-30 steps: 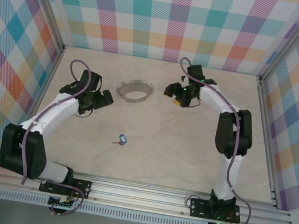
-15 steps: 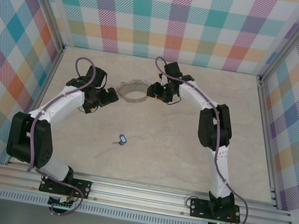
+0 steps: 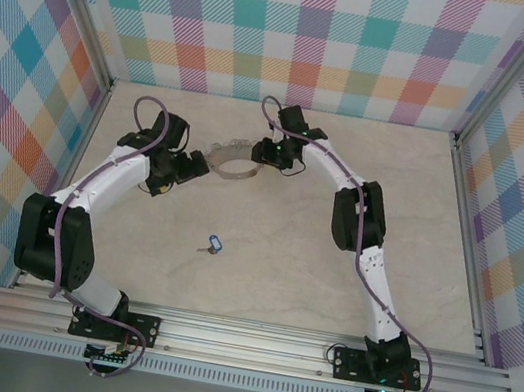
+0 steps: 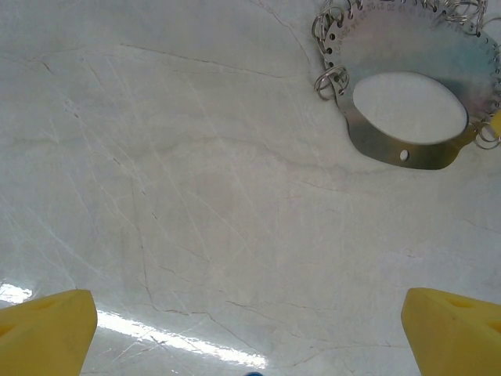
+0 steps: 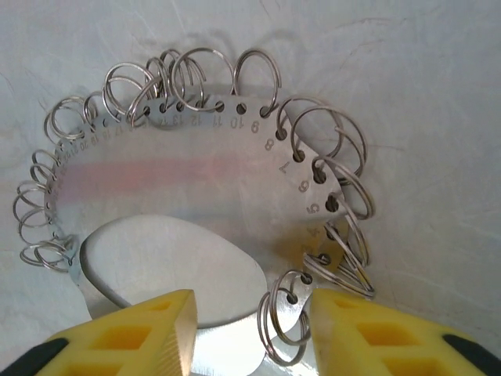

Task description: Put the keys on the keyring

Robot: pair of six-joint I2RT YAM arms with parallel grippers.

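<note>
The keyring (image 3: pixel 230 163) is a flat grey metal hoop fringed with small split rings, lying at the back middle of the table. My right gripper (image 3: pixel 260 158) is at its right side. In the right wrist view the yellow fingers (image 5: pixel 133 333) straddle the keyring's (image 5: pixel 180 180) rim and one split ring, with gaps on both sides, and the right gripper (image 5: pixel 250 329) is closing. My left gripper (image 3: pixel 196 166) is wide open just left of the hoop; the keyring (image 4: pixel 368 55) shows ahead of the left gripper (image 4: pixel 250 337). The keys (image 3: pixel 214 243), one tiny with a blue tag, lie apart nearer the front.
Plaid walls and aluminium frame posts (image 3: pixel 466 191) close in the table on three sides. Bare marble tabletop (image 3: pixel 281 260) lies around the key, and the arm bases sit on the rail (image 3: pixel 247 341) at the near edge.
My right arm has swung left from the back right to the keyring, and its jaws have narrowed around the rim. The left gripper has crept toward the hoop, still wide open.
</note>
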